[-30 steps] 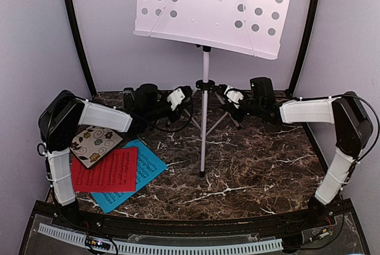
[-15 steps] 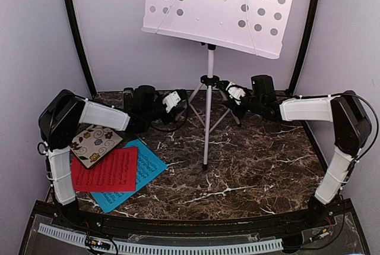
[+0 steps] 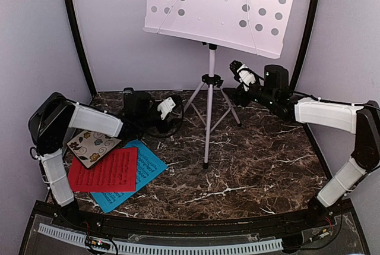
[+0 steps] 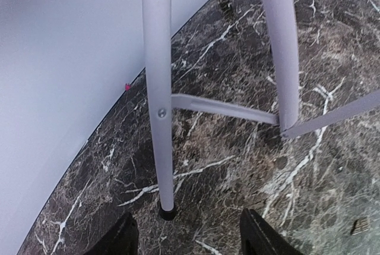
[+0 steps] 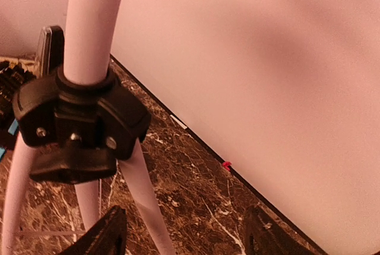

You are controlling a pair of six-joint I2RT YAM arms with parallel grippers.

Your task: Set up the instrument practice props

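Because the music stand (image 3: 209, 118) balances on its own legs mid-frame, the left gripper (image 3: 168, 106) and right gripper (image 3: 241, 71) flank it; fingers released, grasping nothing.

Square floral tile (image 3: 92, 147) on the left of the dark marble table (image 3: 267, 166)

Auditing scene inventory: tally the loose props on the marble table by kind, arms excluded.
White perforated tripod music stand: 1
Printed music sheets: 2, red sheet and blue sheet
Square floral tile: 1
Total: 4
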